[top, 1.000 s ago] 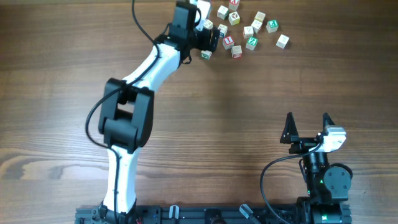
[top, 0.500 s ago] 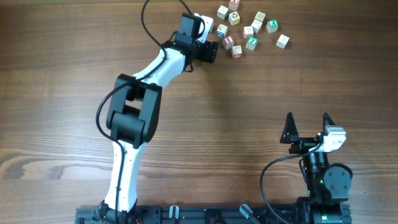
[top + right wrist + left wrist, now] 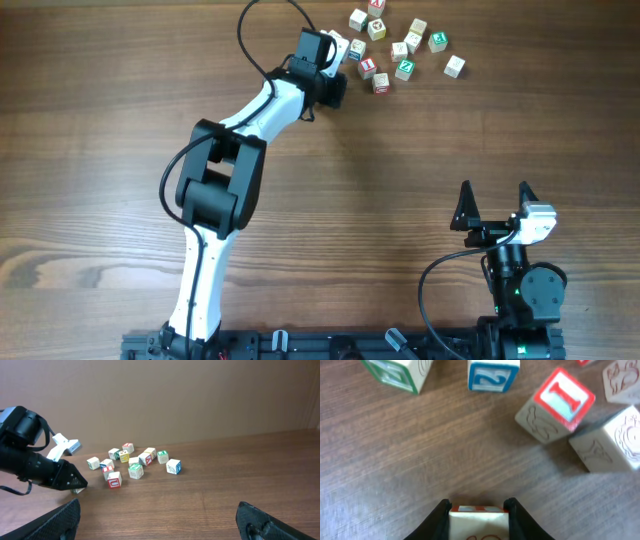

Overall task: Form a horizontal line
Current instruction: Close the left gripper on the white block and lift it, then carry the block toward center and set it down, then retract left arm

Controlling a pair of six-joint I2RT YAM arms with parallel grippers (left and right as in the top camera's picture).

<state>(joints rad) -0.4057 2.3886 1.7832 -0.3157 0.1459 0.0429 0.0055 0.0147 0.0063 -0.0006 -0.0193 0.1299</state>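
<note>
- Spreading under everything, the wooden table (image 3: 100,130) is bare over most of its face. No row of blocks is laid on it yet, so the line looks barely begun.
- Next in bulk, the left arm (image 3: 215,185) stretches to the far edge. Over the last second its wrist has stayed at the near-left rim of the pile, and its elbow has slid rightward.
- Parked at the near edge, the right arm (image 3: 520,285) has not moved. The right gripper (image 3: 495,190) has its fingers spread wide with nothing between them.
- Scattered at the far edge, right of centre, the block cluster (image 3: 399,48) is loose and unaligned, each cube at its own angle.
- At the pile's near-left rim, the left gripper (image 3: 479,505) is clamped on a pale block (image 3: 479,519) with a red top edge, pinched on both side faces. Whether the block rests on the wood or is just lifted cannot be told.
- A cube that lay loose beside the fingers a second ago no longer shows apart from them from overhead — the pick looks made, with the carry to a starting spot yet to come.
- Nearest the held cube in the wrist view are the red "1" block (image 3: 555,407), turned cornerwise, the blue "2" block (image 3: 492,375) and a green-edged block (image 3: 395,372). All stand apart from it with bare wood between, so nothing seems to block a retreat.
</note>
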